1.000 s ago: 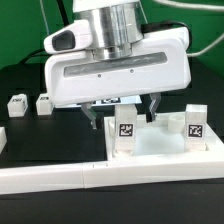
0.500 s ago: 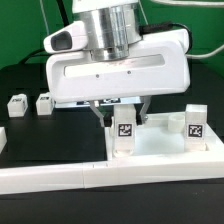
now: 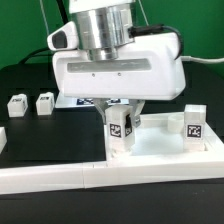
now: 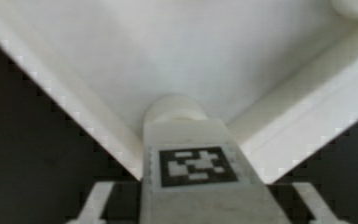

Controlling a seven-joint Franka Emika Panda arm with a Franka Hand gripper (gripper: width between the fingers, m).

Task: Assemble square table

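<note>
Standing upright, its long axis vertical, one leg (image 3: 121, 132) rises from a corner of the square table slab (image 3: 160, 146), at the corner toward the exterior view's left. Its tagged face turns toward the exterior camera. In the wrist view the same leg (image 4: 197, 150) shows its tag, with the slab's raised rim (image 4: 60, 75) running away from it in two lines. A second leg (image 3: 194, 126) stands upright at the slab's other near corner, on the exterior view's right, with its tag facing the same way. The slab lies flat against the border wall (image 3: 50, 178), which runs along the table edge nearest the exterior camera.

The gripper (image 3: 121, 112) points straight down over the first leg. Its fingers (image 3: 136, 107) press against the leg's two sides near the top, grasping it.

Two loose legs (image 3: 16, 105) (image 3: 44, 102) sit well apart from the slab, near the table's (image 3: 40, 140) edge on the exterior view's left. The tabletop is black, and a green backdrop (image 3: 212, 30) stands behind it.
</note>
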